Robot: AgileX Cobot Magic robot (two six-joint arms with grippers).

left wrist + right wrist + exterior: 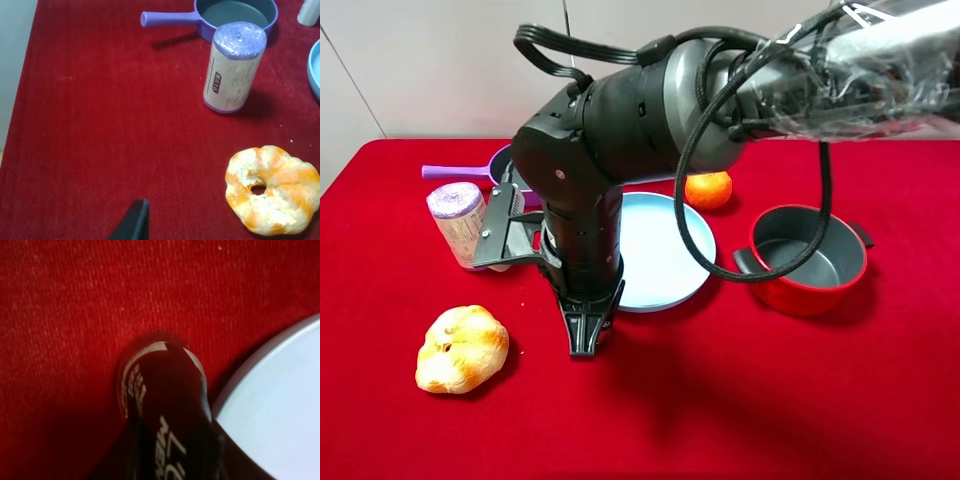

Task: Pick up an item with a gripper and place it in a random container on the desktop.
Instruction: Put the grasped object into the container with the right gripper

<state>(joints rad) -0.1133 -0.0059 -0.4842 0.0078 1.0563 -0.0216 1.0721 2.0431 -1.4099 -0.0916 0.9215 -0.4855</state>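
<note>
The small black tube (165, 400) with white lettering fills the lower middle of the right wrist view, its flat end just over the red cloth beside the light blue plate (280, 410). My right gripper (587, 345) reaches across the middle and points straight down at the cloth in front of the plate (665, 255), fingers close together around the tube, which the arm hides in the high view. The red pot (810, 298) stands empty to the right. Of my left gripper only one black fingertip (135, 220) shows, over bare cloth.
A bread roll (462, 348) (271, 196) lies front left. A purple-wrapped roll (460, 222) (235, 67) and a purple long-handled pan (460, 172) (235, 12) are at back left. An orange (708, 189) sits behind the plate. A white bottle (309, 11) shows at one edge.
</note>
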